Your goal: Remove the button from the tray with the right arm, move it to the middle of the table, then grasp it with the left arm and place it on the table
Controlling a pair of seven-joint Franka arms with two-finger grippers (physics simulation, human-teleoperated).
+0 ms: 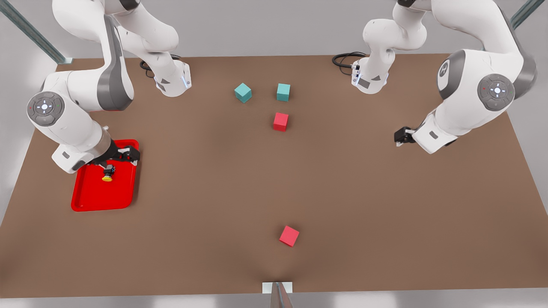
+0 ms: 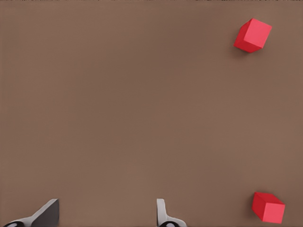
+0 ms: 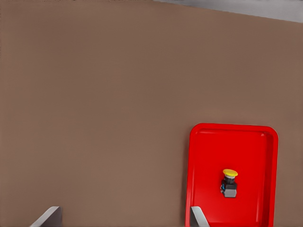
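Observation:
The button [image 1: 108, 173], with a yellow cap on a black body, lies on its side in the red tray [image 1: 94, 199] at the front view's left. My right gripper [image 1: 123, 156] hovers above the tray's far end, beside the button and clear of it. In the right wrist view the right gripper [image 3: 123, 218] is open with nothing between its fingers, and the button [image 3: 229, 182] and the tray [image 3: 203, 156] lie off to one side. My left gripper [image 1: 402, 137] waits over the brown table [image 1: 205, 192] at the front view's right, and the left wrist view shows this gripper [image 2: 105, 218] open.
Two teal cubes [image 1: 243, 92] [image 1: 283, 92] and a red cube [image 1: 281, 121] sit at the table's far middle. Another red cube [image 1: 289, 235] lies near the front edge. Both red cubes [image 2: 253, 35] [image 2: 268, 207] appear in the left wrist view.

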